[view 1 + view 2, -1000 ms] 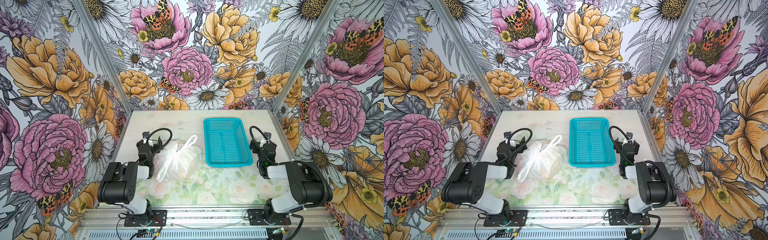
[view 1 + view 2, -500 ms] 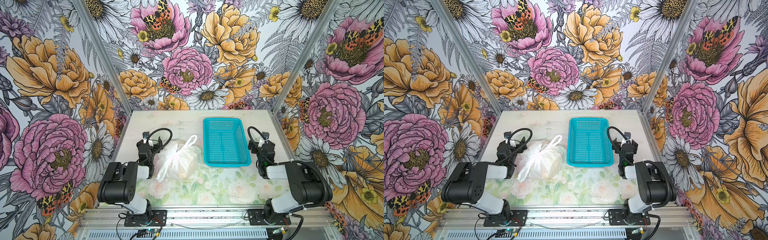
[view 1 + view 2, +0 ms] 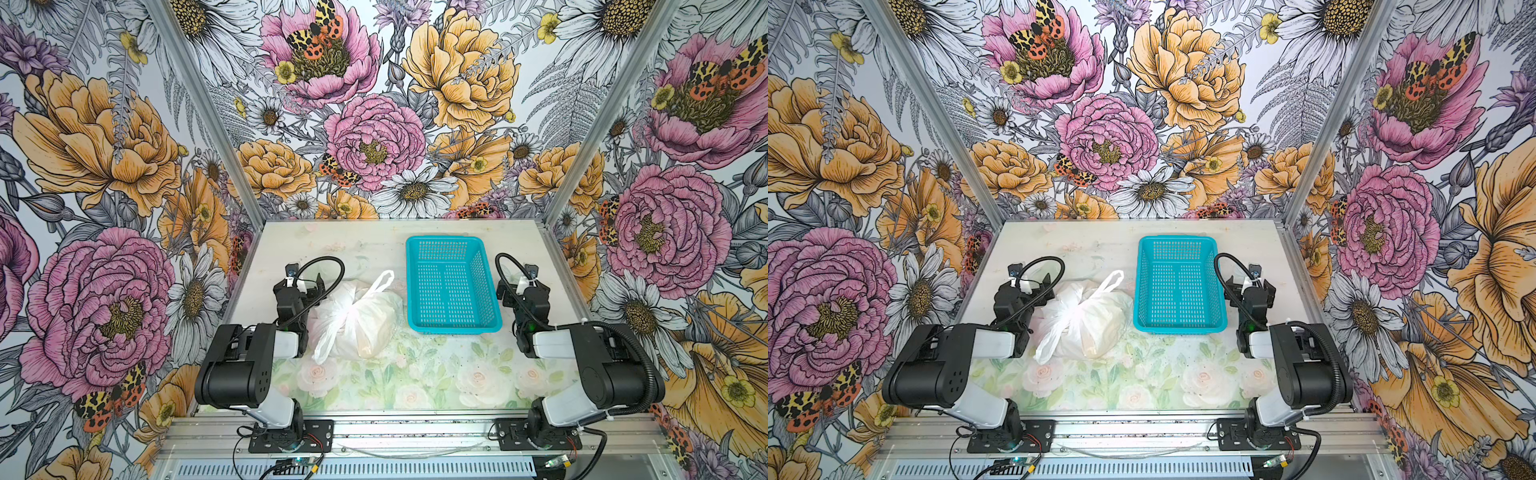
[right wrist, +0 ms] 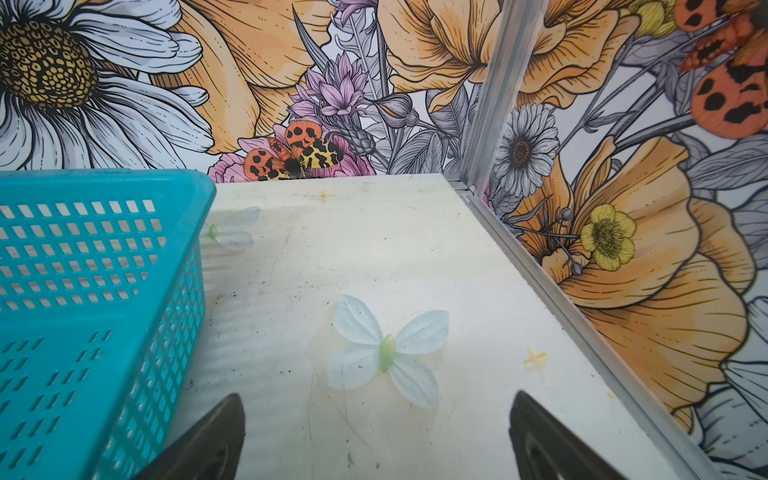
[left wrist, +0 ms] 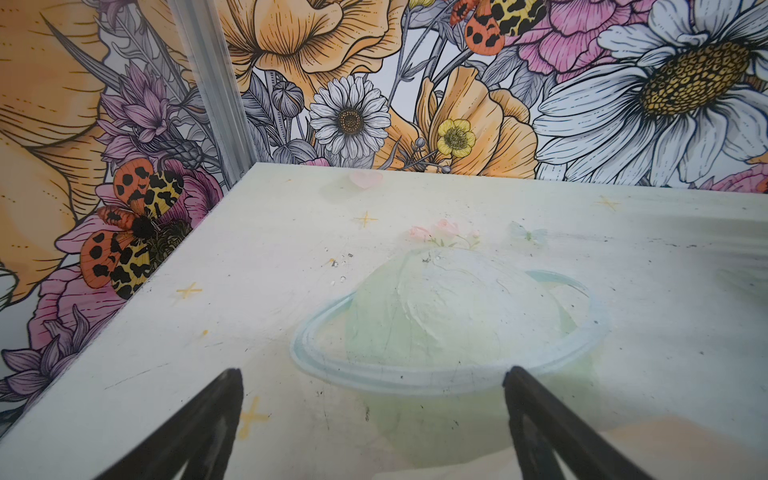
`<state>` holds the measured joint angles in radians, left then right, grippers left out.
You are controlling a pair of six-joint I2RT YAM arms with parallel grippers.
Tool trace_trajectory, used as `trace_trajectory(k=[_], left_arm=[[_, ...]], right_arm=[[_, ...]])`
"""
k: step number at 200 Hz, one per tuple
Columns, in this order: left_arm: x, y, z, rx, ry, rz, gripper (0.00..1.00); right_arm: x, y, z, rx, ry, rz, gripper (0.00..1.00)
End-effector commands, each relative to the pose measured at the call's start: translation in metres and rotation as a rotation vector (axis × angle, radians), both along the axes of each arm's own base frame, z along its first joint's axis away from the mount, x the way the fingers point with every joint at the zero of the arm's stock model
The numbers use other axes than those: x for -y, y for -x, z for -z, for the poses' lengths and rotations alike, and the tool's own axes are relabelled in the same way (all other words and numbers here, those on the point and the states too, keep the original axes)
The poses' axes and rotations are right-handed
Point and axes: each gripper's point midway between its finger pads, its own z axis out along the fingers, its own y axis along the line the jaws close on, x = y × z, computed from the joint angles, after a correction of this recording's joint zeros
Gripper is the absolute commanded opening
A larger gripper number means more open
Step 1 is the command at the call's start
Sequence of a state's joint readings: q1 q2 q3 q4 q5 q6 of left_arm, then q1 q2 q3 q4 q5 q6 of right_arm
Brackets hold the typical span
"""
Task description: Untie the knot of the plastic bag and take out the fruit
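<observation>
In both top views the plastic bag point(image 3: 357, 322) point(image 3: 1088, 324) lies on the table point(image 3: 415, 374), left of the teal basket point(image 3: 455, 328) and just right of the left gripper point(image 5: 372, 369). Its long axis runs near-left to far-right. 1 loop handle point(image 3: 384, 279) points far-right and the other near-left, with the knot point(image 3: 350, 306) between them. The fruit point(image 3: 371, 343) shows only as a pale cream tint through the plastic. The wrist views miss the bag; the right one catches the basket's corner. The fingers of the left gripper and the right gripper point(image 4: 378, 394) are spread wide and hold nothing.
</observation>
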<state>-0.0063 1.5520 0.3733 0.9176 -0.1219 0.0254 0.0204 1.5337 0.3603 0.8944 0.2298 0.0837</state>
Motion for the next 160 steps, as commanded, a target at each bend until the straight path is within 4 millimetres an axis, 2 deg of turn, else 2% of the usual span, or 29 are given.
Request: trace_trajectory(k=[1, 16, 41, 65, 81, 99, 111, 116, 122, 141, 160], left_arm=[[0.001, -0.001, -0.008, 0.030, 0.001, -0.004, 0.99], [0.000, 0.001, -0.013, 0.037, -0.015, -0.035, 0.98], [-0.005, 0.012, -0.043, 0.018, -0.061, -0.148, 0.99], [-0.007, 0.025, -0.074, -0.048, 0.014, -0.197, 0.99], [-0.009, 0.033, -0.106, -0.039, 0.062, -0.206, 0.99], [-0.013, 0.046, -0.134, -0.062, 0.238, -0.220, 0.99], [-0.004, 0.056, -0.146, -0.074, 0.298, -0.156, 0.99], [-0.001, 0.061, -0.150, -0.062, 0.317, -0.141, 0.99], [0.003, 0.069, -0.151, -0.048, 0.370, -0.122, 0.99], [-0.004, 0.102, -0.147, 0.035, 0.541, -0.164, 0.99], [0.011, 0.120, -0.156, 0.132, 0.602, -0.025, 0.99]], right_arm=[[-0.001, 0.001, -0.019, 0.057, 0.014, 0.006, 1.00], [0.007, 0.011, -0.036, 0.071, 0.032, 0.083, 0.99], [0.010, 0.020, -0.057, 0.092, 0.057, 0.144, 0.99], [0.015, 0.030, -0.080, 0.123, 0.000, 0.193, 1.00], [0.027, 0.041, -0.107, 0.181, -0.087, 0.281, 0.99], [0.032, 0.053, -0.140, 0.234, -0.312, 0.317, 0.99], [0.016, 0.054, -0.162, 0.265, -0.424, 0.193, 1.00], [0.000, 0.055, -0.168, 0.257, -0.436, 0.082, 0.99], [-0.010, 0.058, -0.172, 0.260, -0.443, 0.011, 1.00], [-0.037, 0.079, -0.191, 0.305, -0.463, -0.184, 1.00], [-0.064, 0.101, -0.201, 0.295, -0.486, -0.342, 1.00]])
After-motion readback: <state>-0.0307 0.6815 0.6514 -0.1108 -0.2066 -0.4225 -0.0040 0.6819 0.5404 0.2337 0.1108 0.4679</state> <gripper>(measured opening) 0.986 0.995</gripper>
